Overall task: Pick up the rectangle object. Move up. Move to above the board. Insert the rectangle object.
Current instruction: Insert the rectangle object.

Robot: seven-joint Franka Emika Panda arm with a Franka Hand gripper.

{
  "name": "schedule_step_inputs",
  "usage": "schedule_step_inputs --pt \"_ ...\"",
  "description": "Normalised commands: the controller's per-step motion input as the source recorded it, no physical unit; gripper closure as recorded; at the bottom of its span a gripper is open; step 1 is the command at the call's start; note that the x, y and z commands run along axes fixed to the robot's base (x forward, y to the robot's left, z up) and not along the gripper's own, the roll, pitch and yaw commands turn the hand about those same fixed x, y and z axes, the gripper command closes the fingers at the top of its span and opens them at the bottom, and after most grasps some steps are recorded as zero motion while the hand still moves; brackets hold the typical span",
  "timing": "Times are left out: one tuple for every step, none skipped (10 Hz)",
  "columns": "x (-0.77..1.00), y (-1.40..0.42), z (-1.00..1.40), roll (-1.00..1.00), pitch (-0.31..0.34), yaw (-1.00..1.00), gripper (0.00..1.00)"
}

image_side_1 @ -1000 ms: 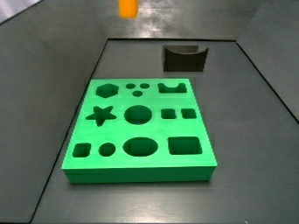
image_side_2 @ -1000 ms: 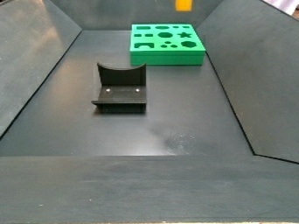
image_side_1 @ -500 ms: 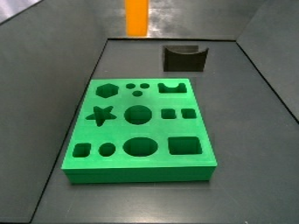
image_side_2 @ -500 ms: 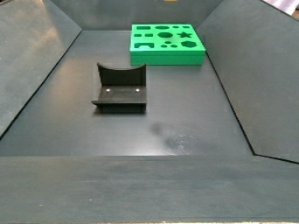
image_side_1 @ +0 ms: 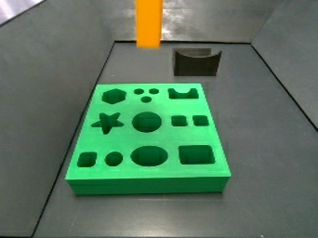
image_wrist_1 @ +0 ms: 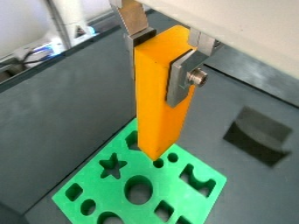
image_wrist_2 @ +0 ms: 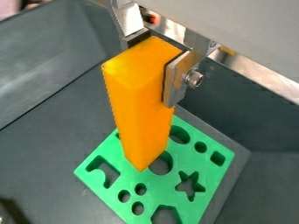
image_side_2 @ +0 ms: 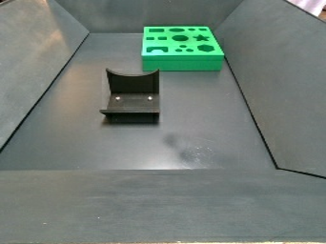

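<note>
My gripper [image_wrist_1: 162, 57] is shut on the rectangle object [image_wrist_1: 159, 105], a tall orange block hanging upright; it also shows in a wrist view [image_wrist_2: 142, 109]. Both silver fingers [image_wrist_2: 177, 74] clamp its upper end. The block's lower end hangs above the green board [image_wrist_1: 87, 184], over the holes near its edge, clear of its surface. In a side view only the block [image_side_1: 148, 23] shows, at the frame's top, beyond the board's [image_side_1: 205, 135] far edge; the gripper is out of frame there. The board [image_side_2: 211, 52] lies at the far end in a side view; the block is not in that view.
The dark fixture [image_side_2: 132, 95] stands mid-floor in a side view and behind the board in a side view [image_side_1: 196, 61]; it shows in a wrist view [image_wrist_1: 260, 136]. Sloped dark walls [image_side_2: 51, 67] enclose the floor.
The orange block now reaches further down into one side view, from a small tip to a long stretch. Its tip has left the top of the other side view.
</note>
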Motion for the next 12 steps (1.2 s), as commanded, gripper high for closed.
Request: schedule_step_inputs --pt "0.00 -0.06 -0.34 0.11 0.000 -0.99 1.00" --pt "0.00 0.00 -0.36 0.08 0.000 -1.00 1.00" --pt "0.00 0.00 -0.43 0.02 0.000 -1.00 1.00" --pt "0.00 0.00 -0.42 0.00 -0.003 -1.00 1.00" --pt "0.00 0.00 -0.43 0.00 -0.014 -1.00 1.00" --pt "0.00 -0.01 -0.35 -0.06 -0.110 -1.00 1.00" --pt "0.00 -0.07 -0.05 -0.23 -0.204 -0.89 1.00" --pt "0.00 -0.06 0.00 -0.31 -0.186 -0.83 1.00" --pt "0.25 -0.44 0.00 -0.12 -0.017 -0.56 1.00" --pt "-0.10 0.00 0.00 0.00 0.000 0.13 1.00" --pt "-0.05 0.00 -0.11 0.01 0.000 0.00 1.00" --pt "0.00 -0.22 0.00 0.21 0.009 -0.82 1.00"
